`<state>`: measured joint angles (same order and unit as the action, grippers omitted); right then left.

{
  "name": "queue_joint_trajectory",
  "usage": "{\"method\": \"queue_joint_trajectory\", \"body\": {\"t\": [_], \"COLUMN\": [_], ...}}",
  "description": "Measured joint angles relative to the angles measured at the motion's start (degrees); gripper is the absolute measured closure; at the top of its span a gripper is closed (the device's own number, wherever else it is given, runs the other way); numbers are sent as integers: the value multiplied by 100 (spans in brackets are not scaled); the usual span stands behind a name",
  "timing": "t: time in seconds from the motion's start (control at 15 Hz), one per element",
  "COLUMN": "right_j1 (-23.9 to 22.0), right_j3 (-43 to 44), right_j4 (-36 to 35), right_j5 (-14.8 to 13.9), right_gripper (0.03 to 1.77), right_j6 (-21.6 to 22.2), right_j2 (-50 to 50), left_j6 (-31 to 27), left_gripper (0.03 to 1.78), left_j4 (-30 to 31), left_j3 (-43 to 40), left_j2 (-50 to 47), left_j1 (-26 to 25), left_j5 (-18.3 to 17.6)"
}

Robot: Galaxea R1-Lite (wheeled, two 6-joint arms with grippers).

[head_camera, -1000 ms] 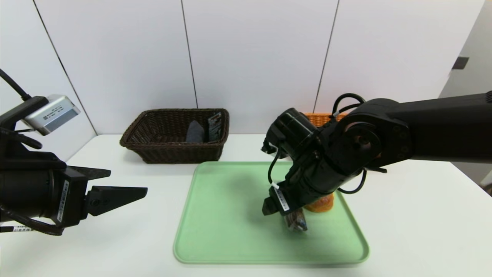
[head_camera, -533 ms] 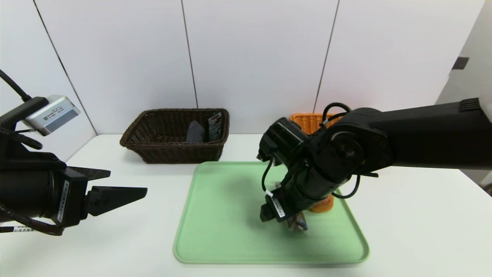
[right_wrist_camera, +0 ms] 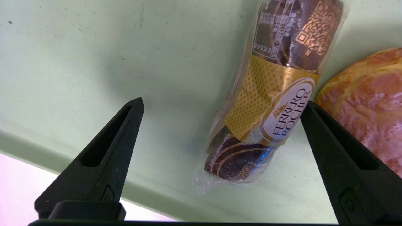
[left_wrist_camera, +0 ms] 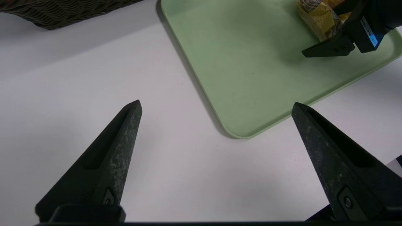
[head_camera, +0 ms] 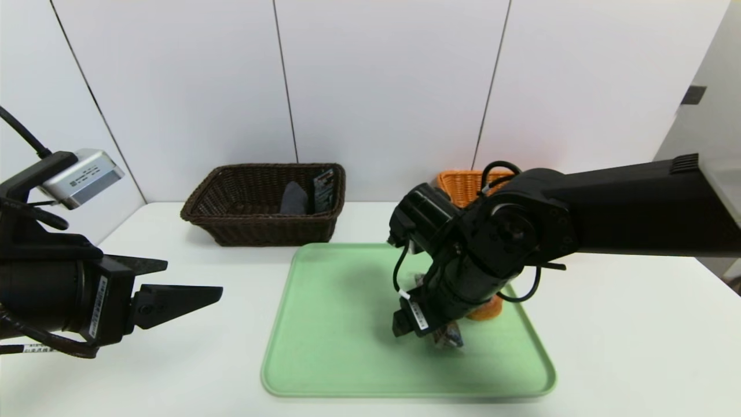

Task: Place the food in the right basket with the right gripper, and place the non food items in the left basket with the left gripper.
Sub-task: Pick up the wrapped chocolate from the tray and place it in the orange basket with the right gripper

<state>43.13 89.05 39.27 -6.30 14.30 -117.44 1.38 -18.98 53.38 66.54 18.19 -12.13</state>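
A clear-wrapped gold and brown snack lies on the green tray beside the pink-topped bun. My right gripper is low over the tray and open, its jaws either side of the snack. One finger sits between snack and bun. In the head view the arm covers most of the snack and bun. My left gripper hangs open and empty over the table left of the tray. The dark brown left basket holds a rolled grey cloth and a black tube. The orange right basket peeks out behind the right arm.
Both baskets stand at the back of the white table against the wall. The tray's near left corner lies just ahead of my left gripper. The left wrist view also catches the right gripper's finger by the snack.
My right arm has shifted a little to the left and down over the snack, uncovering more of the orange basket. The left gripper has stayed put.
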Motion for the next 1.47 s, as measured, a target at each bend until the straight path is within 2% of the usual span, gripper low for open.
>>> {"method": "queue_joint_trajectory", "body": {"t": [0.27, 0.53, 0.73, 0.8, 0.87, 1.27, 1.47], "right_j1": [0, 0, 0, 2, 4, 28, 17], "right_j3": [-11, -35, -44, -46, -39, -18, -16], "right_j4": [-11, -33, -46, -63, -77, -115, -674], "right_j5": [11, 0, 16, 18, 18, 11, -4], "right_gripper": [10, 71, 103, 132, 171, 170, 170], "right_j6": [-11, -13, -20, -24, -24, -27, -28], "right_j2": [-61, -50, -35, -33, -28, 138, 562], "left_j6": [0, -1, 0, 0, 0, 2, 5], "left_gripper": [12, 12, 12, 12, 12, 12, 12], "left_j4": [2, 2, 0, 0, 0, 0, 0], "left_j3": [-2, -2, -16, -22, -27, -24, -9], "left_j2": [0, 0, -2, -6, -13, -85, -122], "left_j1": [0, 0, 0, 0, 0, 0, 0], "left_j5": [0, -2, 0, -2, -2, -2, -2]}}
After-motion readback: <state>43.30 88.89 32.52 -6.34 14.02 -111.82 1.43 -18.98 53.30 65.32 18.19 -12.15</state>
